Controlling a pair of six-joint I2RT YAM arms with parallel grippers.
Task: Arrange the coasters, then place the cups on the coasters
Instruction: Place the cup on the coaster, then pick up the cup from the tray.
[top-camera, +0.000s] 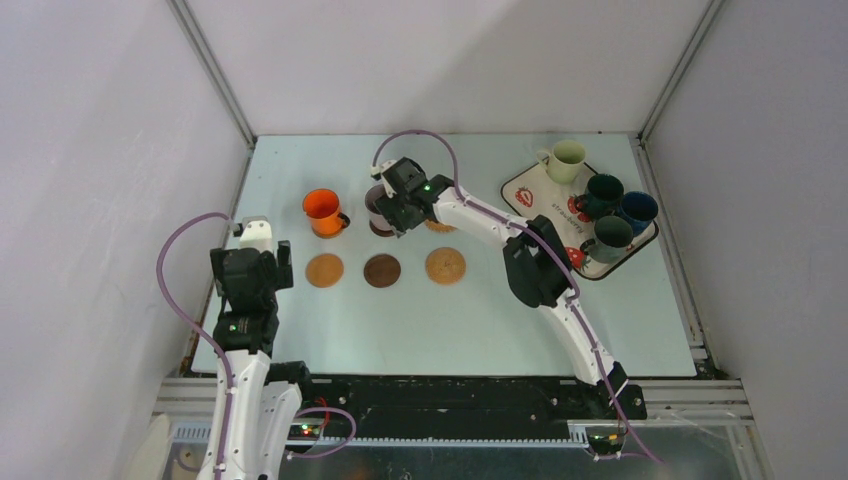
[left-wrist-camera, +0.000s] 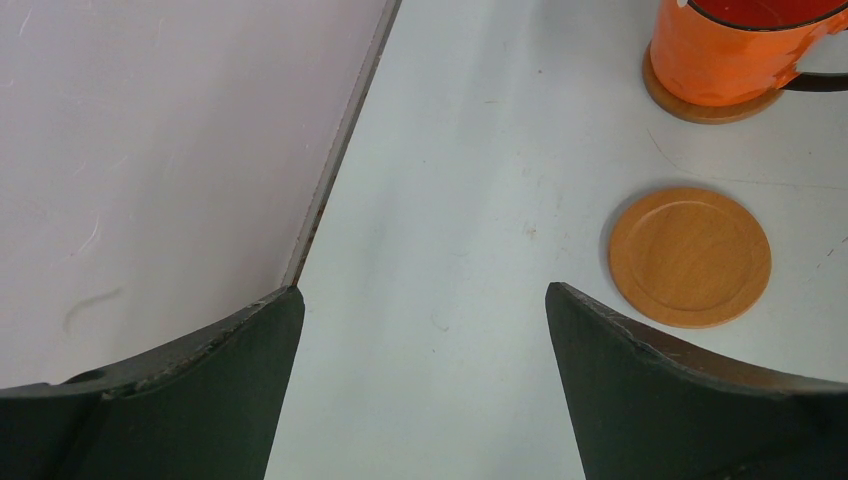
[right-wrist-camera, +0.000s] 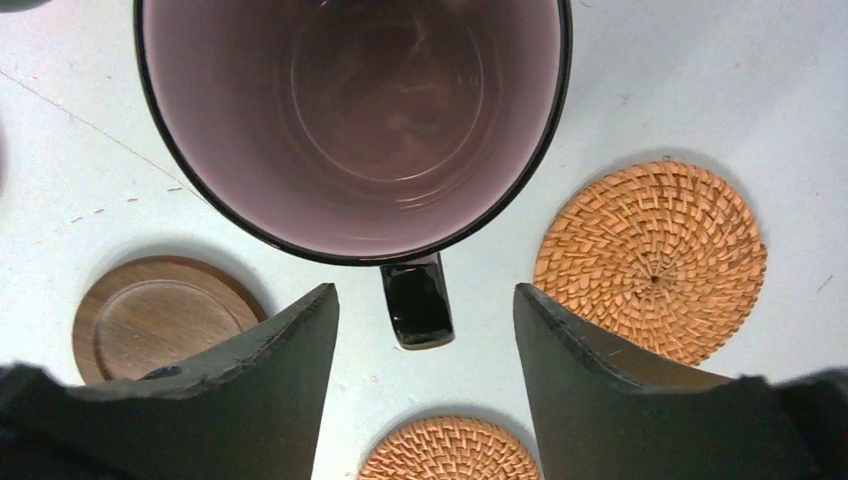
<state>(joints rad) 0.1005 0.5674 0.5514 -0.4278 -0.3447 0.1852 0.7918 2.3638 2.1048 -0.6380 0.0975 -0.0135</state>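
Observation:
In the back row an orange cup (top-camera: 323, 212) stands on a tan coaster (left-wrist-camera: 712, 104). To its right, a mauve cup (right-wrist-camera: 350, 120) covers a dark brown coaster (top-camera: 381, 229). My right gripper (right-wrist-camera: 425, 290) is open just above the mauve cup (top-camera: 377, 203), its fingers either side of the black handle (right-wrist-camera: 415, 310) without touching it. A woven coaster (right-wrist-camera: 650, 260) lies to the cup's right. The front row holds a tan coaster (top-camera: 324, 270), a dark brown coaster (top-camera: 382, 270) and a woven coaster (top-camera: 445, 265). My left gripper (left-wrist-camera: 423, 290) is open over bare table near the left wall.
A strawberry-print tray (top-camera: 527, 189) at the back right holds a pale green cup (top-camera: 566, 160), two dark green cups (top-camera: 603, 195) (top-camera: 610, 238) and a navy cup (top-camera: 637, 210). White walls enclose the table on three sides.

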